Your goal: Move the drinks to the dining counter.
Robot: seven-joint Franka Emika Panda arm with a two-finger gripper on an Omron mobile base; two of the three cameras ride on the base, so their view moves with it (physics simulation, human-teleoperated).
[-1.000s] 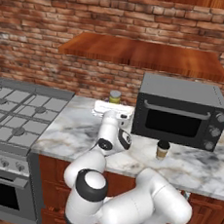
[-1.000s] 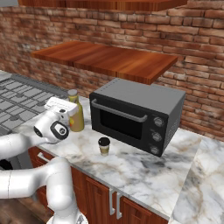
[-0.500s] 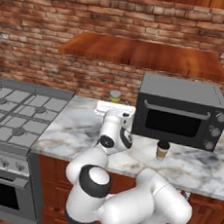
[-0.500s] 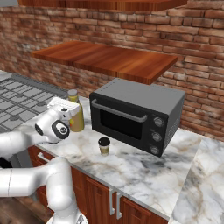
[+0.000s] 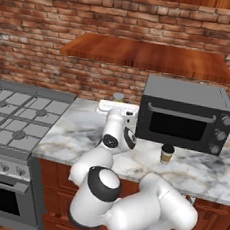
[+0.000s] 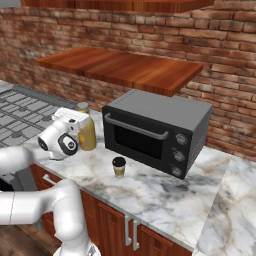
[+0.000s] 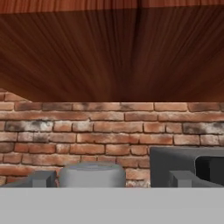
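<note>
Your gripper [image 7: 112, 179] stands wide apart, holding nothing, its fingertips [image 7: 42, 179] flanking the grey cap [image 7: 92, 174] of the mustard-yellow bottle [image 6: 87, 133]. The bottle stands upright, long axis vertical, just left of the toaster oven [image 6: 156, 131] on the marble worktop [image 6: 165, 197]. Close this high and, I judge, you pinch only the cap and tip it against the oven.

Even, bright rendered light, soft shadows, no glare, slightly pixelated
</note>
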